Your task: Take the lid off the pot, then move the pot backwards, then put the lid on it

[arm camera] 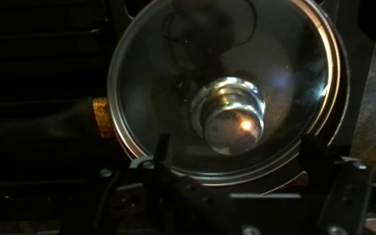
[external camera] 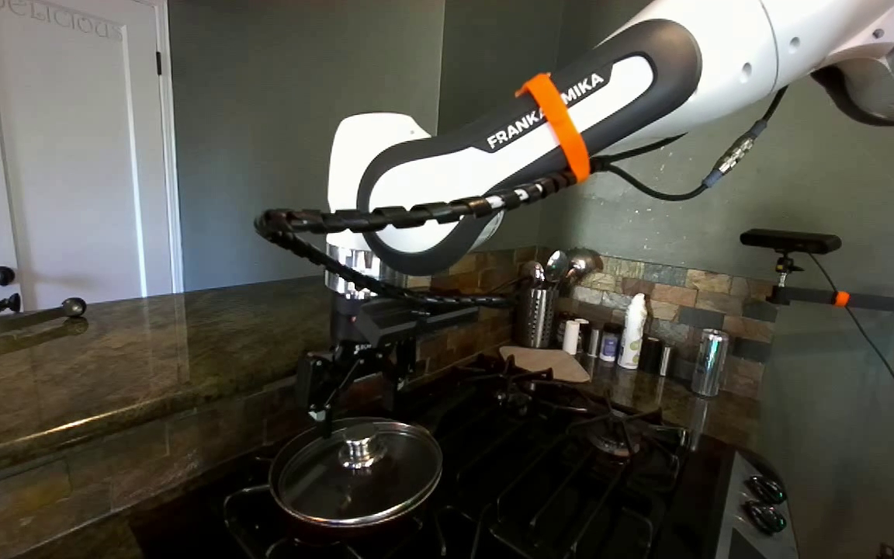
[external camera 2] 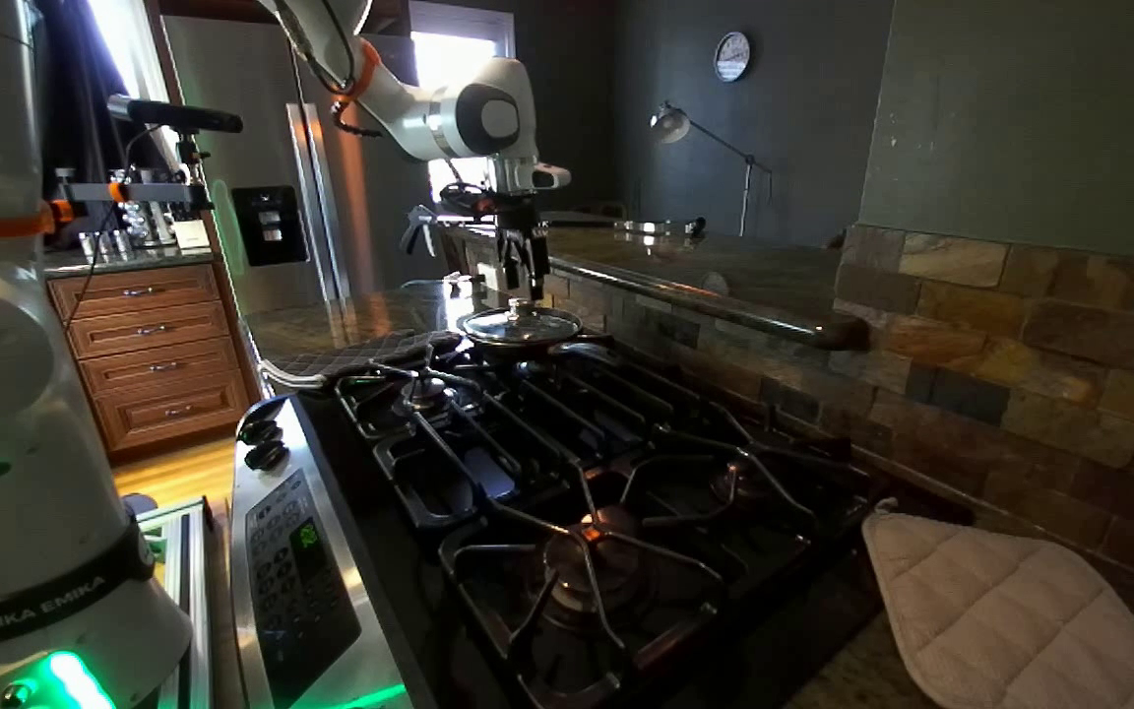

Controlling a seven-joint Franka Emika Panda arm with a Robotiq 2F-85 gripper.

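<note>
Spread wide, the claw (arm camera: 236,141) hangs above the lid (external camera: 354,489), pinching nothing, its 2 fingers (arm camera: 315,153) set farther apart than the shiny knob (arm camera: 233,130), presumably so they can straddle it. From where I stand, the claw seems over the knob's centre, so I'd guess it only has to lower straight down. The lid covers the pot (arm camera: 343,85), which is why it must come away first. The pot sits at an end of the black stove (external camera 2: 537,483), its dark handle (arm camera: 57,122) pointing inward, perhaps for easy grabbing.
</note>
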